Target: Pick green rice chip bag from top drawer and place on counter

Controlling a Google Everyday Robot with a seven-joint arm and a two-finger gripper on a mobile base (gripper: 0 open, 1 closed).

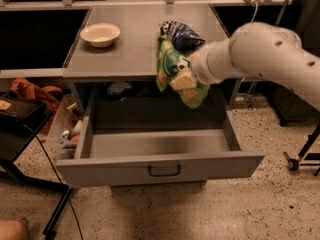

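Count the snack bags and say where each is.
2. The green rice chip bag is gripped by the tool, in the air above the top drawer. The dark blue bag lies on the counter behind it. Others may hide under the counter.

Green rice chip bag (171, 64): light green, glossy, with orange-tan chip pictures. It is crumpled, on end and tilted, held in the air over the open drawer, its upper end well above the bench's front edge.
Gripper (183, 79): clamped on the bag's middle, reaching in from the right.
Top drawer (160, 165): wide grey box, pulled well out, with a flat front panel and a small dark bar handle (164, 171).
Bench (132, 39): flat matte grey top, directly above the drawer.
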